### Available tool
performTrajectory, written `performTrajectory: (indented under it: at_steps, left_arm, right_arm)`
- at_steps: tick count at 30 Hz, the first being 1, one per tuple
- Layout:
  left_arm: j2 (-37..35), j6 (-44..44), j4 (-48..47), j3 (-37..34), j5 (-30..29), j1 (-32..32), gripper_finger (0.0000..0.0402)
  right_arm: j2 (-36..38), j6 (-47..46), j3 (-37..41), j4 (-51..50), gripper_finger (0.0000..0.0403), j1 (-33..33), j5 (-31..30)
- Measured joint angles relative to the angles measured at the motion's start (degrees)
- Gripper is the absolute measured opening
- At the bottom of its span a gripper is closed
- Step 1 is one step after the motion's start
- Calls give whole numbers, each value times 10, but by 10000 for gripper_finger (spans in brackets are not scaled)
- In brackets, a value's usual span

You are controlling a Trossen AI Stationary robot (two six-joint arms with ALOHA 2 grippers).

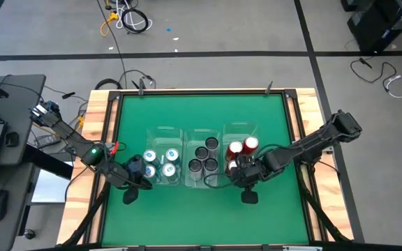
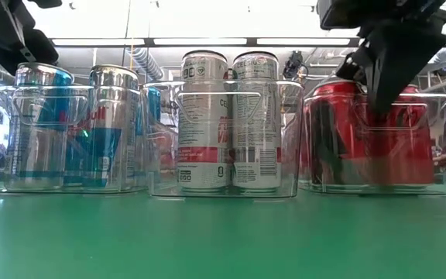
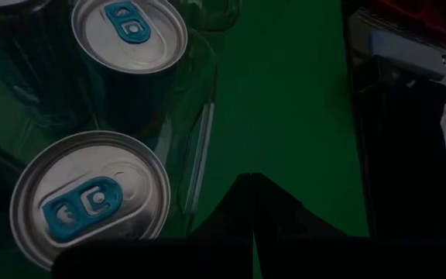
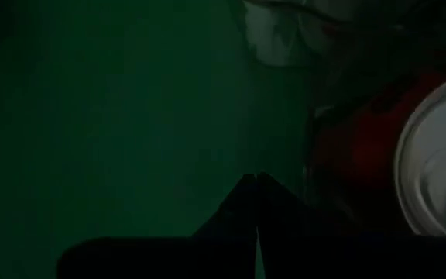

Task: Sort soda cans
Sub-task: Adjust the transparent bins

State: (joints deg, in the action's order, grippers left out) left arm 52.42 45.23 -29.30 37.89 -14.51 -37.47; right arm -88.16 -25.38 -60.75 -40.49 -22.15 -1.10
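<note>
Glossy metal soda cans point(image 2: 215, 120), their brushed silver lids catching light, sit in clear, smooth plastic bins point(image 2: 223, 182) on a matt green, cloth-like table mat point(image 1: 201, 209), framed by pale raw wood edging point(image 1: 98, 125). Matt dark gripper fingers point(image 3: 254, 225).

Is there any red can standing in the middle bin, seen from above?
No. In the high view the middle bin holds only dark grey cans, while the red cans stand in the right bin.
</note>
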Motion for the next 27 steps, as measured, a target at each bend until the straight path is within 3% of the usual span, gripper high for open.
performTrajectory:
  at_steps: [11, 18, 27]
  left_arm:
    - [1, -12, 39, 0, 3, 0, 0]
    - [47, -129, 163, 0, 19, 31, 0]
    - [169, -270, 188, 57, 113, 126, 0]
  right_arm:
    - [52, -1, 0, 24, 0, -15, -6]
    - [52, 1, 0, 159, 0, -7, -9]
    - [-2, 9, 0, 185, 0, 18, -5]
